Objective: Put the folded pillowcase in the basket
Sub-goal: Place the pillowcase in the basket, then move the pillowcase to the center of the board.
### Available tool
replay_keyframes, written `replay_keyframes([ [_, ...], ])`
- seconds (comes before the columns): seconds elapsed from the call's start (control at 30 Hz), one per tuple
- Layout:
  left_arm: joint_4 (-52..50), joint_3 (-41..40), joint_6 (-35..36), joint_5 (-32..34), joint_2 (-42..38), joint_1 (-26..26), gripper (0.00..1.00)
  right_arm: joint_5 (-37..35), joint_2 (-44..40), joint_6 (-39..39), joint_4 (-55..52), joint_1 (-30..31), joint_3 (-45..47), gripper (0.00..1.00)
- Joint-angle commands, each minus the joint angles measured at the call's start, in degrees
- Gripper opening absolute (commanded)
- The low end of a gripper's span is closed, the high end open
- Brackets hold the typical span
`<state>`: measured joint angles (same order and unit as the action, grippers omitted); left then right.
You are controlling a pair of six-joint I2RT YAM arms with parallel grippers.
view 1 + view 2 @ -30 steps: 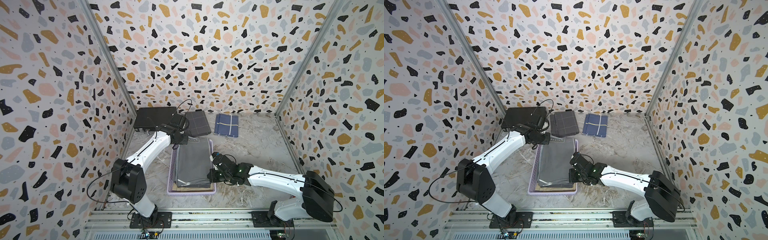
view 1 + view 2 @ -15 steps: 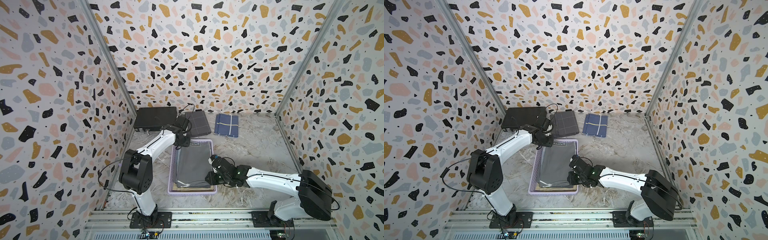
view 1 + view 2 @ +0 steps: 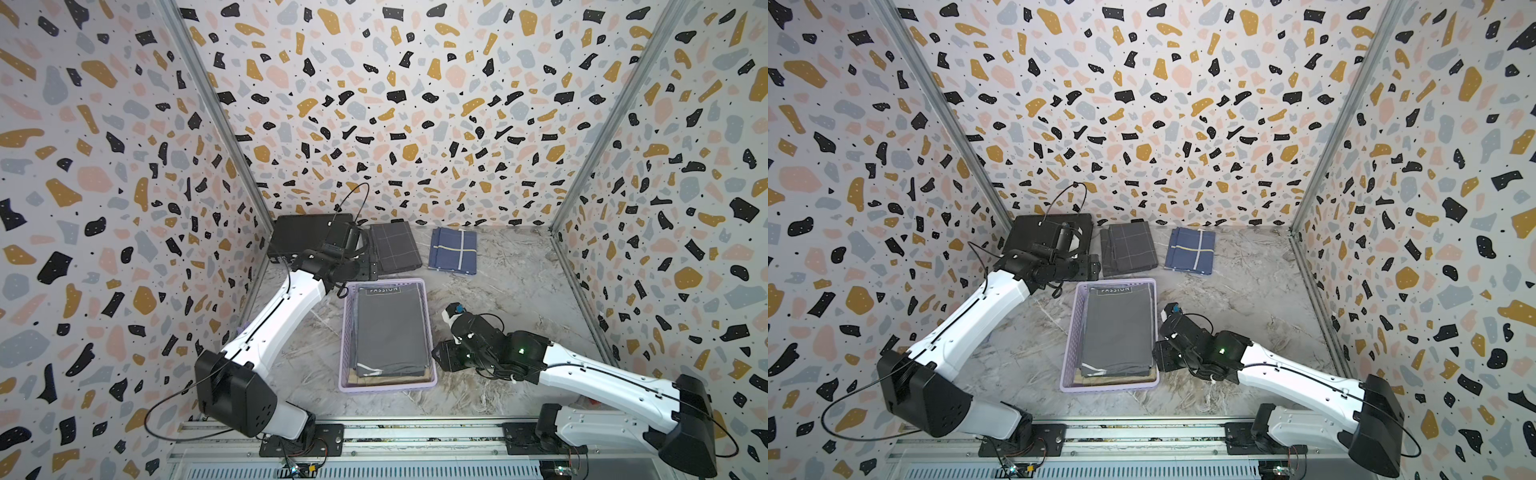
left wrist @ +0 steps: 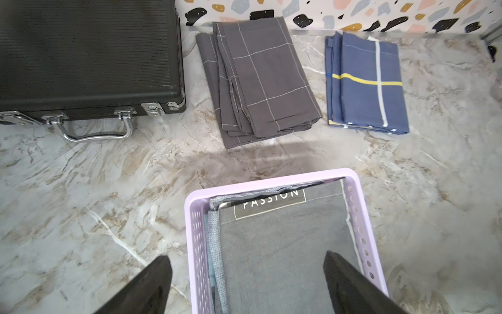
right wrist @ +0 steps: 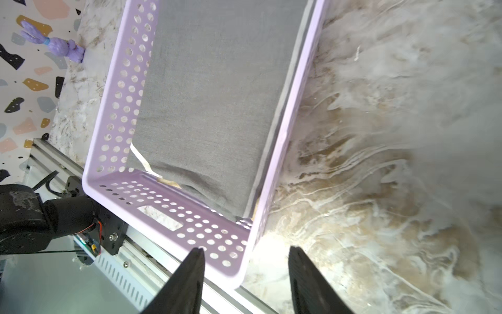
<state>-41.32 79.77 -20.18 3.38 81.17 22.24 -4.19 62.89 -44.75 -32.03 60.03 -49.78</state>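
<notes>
The lavender basket stands mid-table. The folded grey pillowcase, with a "PASSION" label at its far end, lies flat inside, on top of other folded cloth. My left gripper hovers open at the basket's far left corner, one finger over the pillowcase and one outside the rim. My right gripper is open beside the near right corner, holding nothing. The pillowcase lies free of both.
At the back stand a black briefcase, a grey checked folded cloth and a blue folded cloth. A small purple toy lies by the left wall. A metal rail runs along the front edge.
Both grippers have gone from shut to open and let go of the pillowcase, which has settled into the basket. The right gripper has drawn back off the basket's right side.
</notes>
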Motion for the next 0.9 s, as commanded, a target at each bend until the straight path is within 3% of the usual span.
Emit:
replay_keyframes([
  [0.0,-0.4,-4.3,-3.8,-2.7,-5.1,0.4,0.89,-6.1,-2.9,4.8,-6.3,-2.3,-0.1,0.55],
  [0.27,0.4,-17.3,-5.4,-0.8,-21.5,0.6,0.90,-2.8,-2.6,14.2,-7.5,-17.6,-4.3,0.55],
  [0.63,-4.1,-25.7,-4.0,-1.4,-33.8,0.5,0.91,-0.7,-0.3,14.5,-7.0,-18.3,-6.0,0.58],
  [0.87,-3.9,-28.3,-1.4,-2.9,-34.2,0.6,0.91,-9.2,-2.1,17.0,-7.5,-18.5,-4.3,0.59],
])
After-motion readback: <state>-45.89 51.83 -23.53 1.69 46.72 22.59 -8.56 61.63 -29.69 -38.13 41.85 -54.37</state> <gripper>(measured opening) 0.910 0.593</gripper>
